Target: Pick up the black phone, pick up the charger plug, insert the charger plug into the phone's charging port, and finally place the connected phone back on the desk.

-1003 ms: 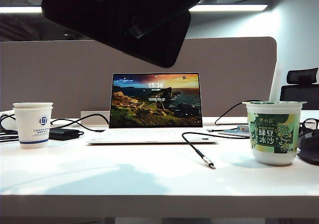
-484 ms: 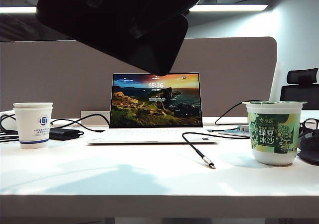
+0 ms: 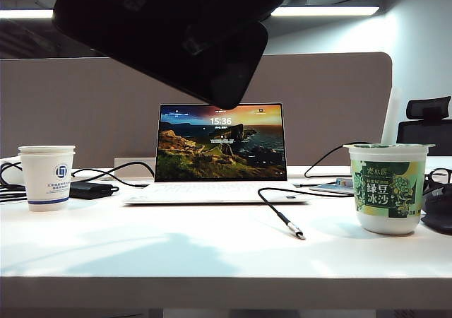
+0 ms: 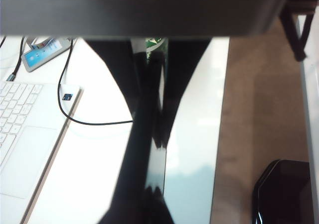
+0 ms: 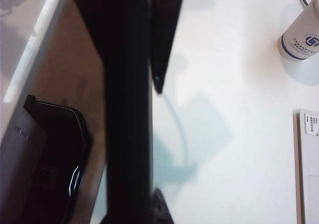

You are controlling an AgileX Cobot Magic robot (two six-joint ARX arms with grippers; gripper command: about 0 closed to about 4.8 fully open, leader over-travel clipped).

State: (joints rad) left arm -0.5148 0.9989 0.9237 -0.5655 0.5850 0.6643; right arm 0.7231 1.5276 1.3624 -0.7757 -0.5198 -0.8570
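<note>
While charger plug (image 3: 293, 230) lies on desk (image 3: 176, 258), black phone (image 3: 162, 35) aloft, clamped in left hand (image 4: 152, 134); right hand (image 5: 134, 79) alongside, closure unclear.

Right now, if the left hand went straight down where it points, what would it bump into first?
Probably the bare white desk near its front edge. The left hand, shut on the black phone, looks down onto it, though depth is unclear.

I work in an office: white desk (image 3: 212, 254), open laptop (image 3: 220, 152), grey partition (image 3: 85, 106) behind, office chair (image 3: 426, 124) far right.
</note>
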